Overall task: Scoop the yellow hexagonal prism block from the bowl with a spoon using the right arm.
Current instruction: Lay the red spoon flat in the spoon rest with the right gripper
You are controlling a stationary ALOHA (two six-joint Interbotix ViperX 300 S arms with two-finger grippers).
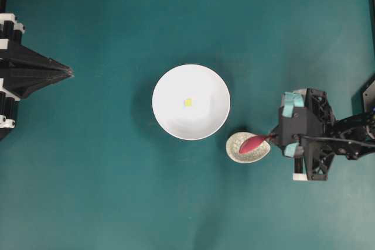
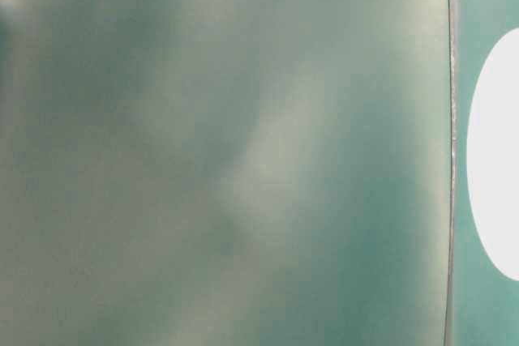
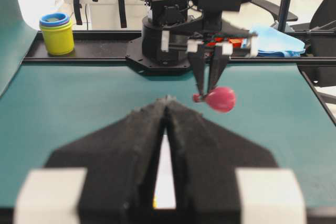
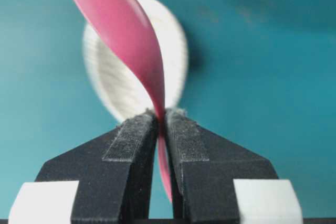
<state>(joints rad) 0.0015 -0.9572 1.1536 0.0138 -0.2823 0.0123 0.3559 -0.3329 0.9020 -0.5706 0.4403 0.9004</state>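
Note:
The white bowl [image 1: 191,121] stands mid-table with the tiny yellow hexagonal prism block [image 1: 188,102] lying inside it. To its lower right, my right gripper [image 1: 274,137] is shut on the handle of the pinkish-red spoon [image 1: 254,142]. The right wrist view shows the handle pinched between the black pads, at the right gripper [image 4: 161,114], and the spoon's scoop [image 4: 118,30] reaching out over the speckled spoon rest [image 4: 173,51]. From the left wrist view the spoon [image 3: 220,98] hangs above the table. My left gripper [image 1: 69,72] sits shut at the far left, holding nothing.
The spoon rest [image 1: 240,151] lies just right of the bowl. A yellow cup with a blue rim [image 3: 56,34] stands beyond the table's far edge. The table-level view is blurred, with only a white shape [image 2: 495,151] at its right edge.

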